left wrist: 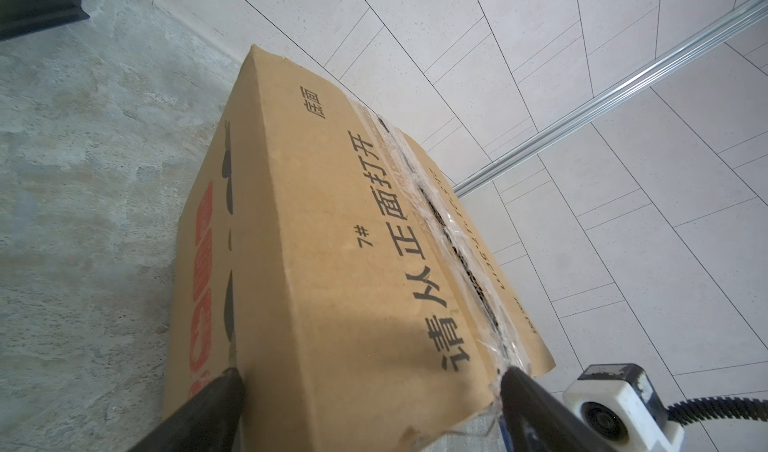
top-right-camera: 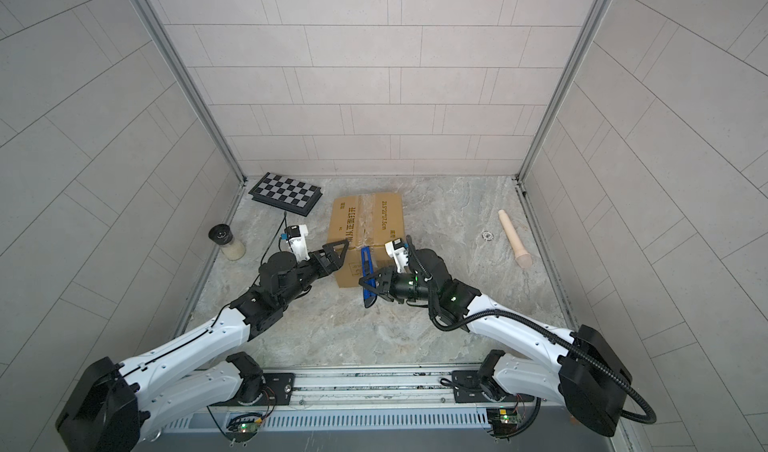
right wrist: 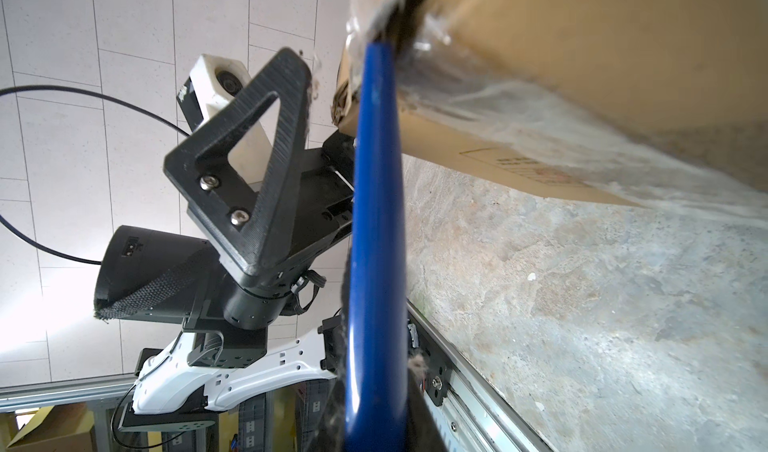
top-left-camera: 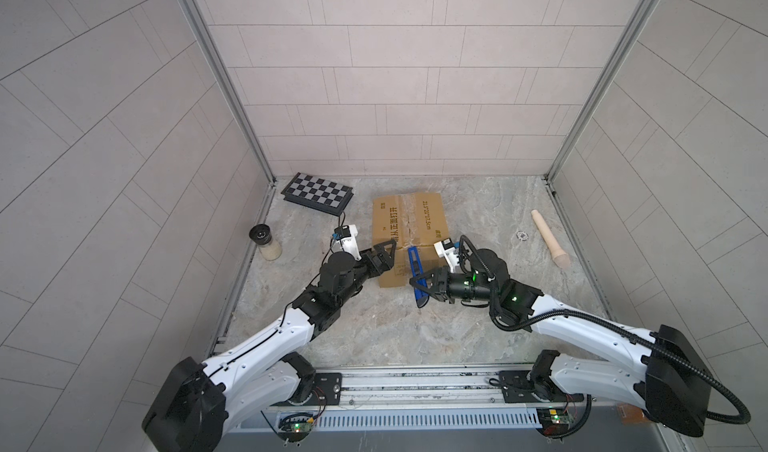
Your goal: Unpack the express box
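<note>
The express box is a brown carton with black print, standing on the stone floor mid-scene. In the left wrist view its taped top seam shows a dark slit. My left gripper is open, its fingertips straddling the box's near left corner and touching it. My right gripper is shut on a blue utility knife. The knife's tip meets the seam at the box's near top edge.
A checkered board case lies at the back left. A jar with a black lid stands by the left wall. A wooden pin and a small round metal piece lie to the right. Tiled walls enclose three sides.
</note>
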You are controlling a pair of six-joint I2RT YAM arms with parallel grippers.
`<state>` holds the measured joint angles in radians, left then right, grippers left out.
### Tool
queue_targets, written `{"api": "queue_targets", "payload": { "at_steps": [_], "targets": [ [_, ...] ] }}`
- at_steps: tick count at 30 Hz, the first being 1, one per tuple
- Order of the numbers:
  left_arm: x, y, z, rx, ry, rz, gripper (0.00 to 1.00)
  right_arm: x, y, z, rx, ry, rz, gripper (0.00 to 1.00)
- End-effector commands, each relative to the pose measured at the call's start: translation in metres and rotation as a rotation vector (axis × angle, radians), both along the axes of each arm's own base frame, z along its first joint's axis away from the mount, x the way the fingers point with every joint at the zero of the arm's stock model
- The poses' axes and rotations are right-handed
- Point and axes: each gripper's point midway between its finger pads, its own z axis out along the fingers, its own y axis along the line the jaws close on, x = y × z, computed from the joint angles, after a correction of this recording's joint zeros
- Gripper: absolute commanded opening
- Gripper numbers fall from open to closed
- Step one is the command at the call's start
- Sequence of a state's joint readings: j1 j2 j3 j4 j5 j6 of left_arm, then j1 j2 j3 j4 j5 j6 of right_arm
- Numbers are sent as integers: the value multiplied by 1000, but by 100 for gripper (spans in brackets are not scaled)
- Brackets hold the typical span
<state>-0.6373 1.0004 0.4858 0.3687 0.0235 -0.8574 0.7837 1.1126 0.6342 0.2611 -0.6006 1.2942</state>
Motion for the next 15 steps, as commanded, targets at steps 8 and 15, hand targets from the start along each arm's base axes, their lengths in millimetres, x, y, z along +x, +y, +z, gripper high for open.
{"api": "queue_targets", "payload": {
  "at_steps": [8, 15],
  "targets": [
    [-5, -18, 14, -35, -41, -77, 100, -19, 7, 66, 129, -161, 100, 0],
    [-7, -25, 34, -84, -78, -112, 100, -19, 26, 42, 118, -121, 144, 0]
  ]
}}
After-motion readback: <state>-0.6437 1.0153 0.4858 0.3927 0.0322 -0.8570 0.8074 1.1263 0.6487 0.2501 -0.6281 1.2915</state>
